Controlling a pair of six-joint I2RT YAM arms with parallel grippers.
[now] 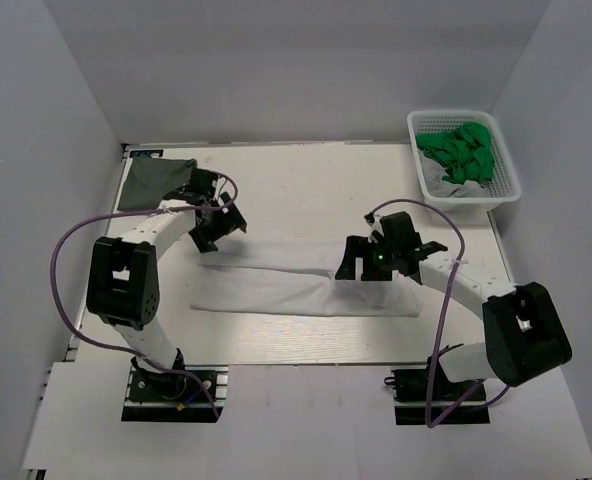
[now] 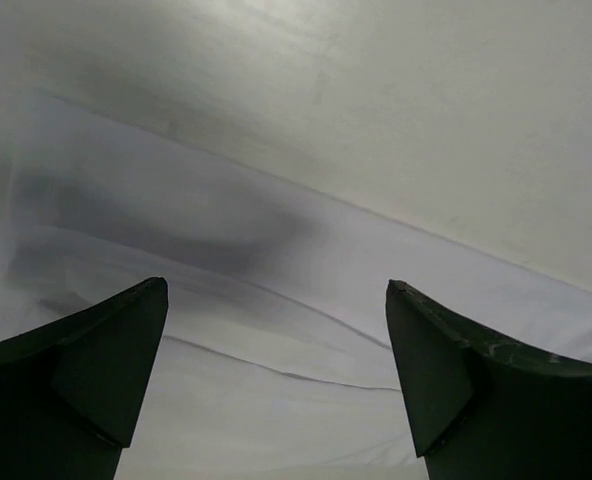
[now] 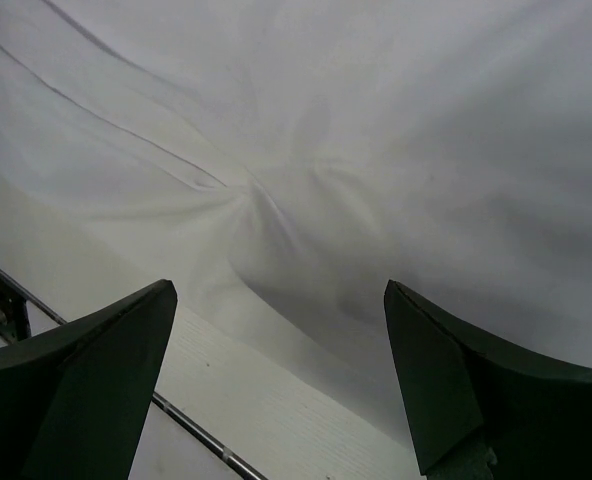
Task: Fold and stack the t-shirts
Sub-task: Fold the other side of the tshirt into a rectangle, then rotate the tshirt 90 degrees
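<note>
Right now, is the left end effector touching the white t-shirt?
Cannot tell. The left wrist view shows the open left end effector over the white t-shirt, but neither contact nor a gap shows plainly.

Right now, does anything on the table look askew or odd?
Nothing spilled or damaged. The white t-shirt lies as a long band, creases puckered near the right fingers; the dark grey-green t-shirt sits apart in the far-left corner.

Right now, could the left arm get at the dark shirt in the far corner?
Probably yes. The left end effector is open and empty over the edge of the white shirt, close beside the dark shirt, with nothing lying between them.
</note>
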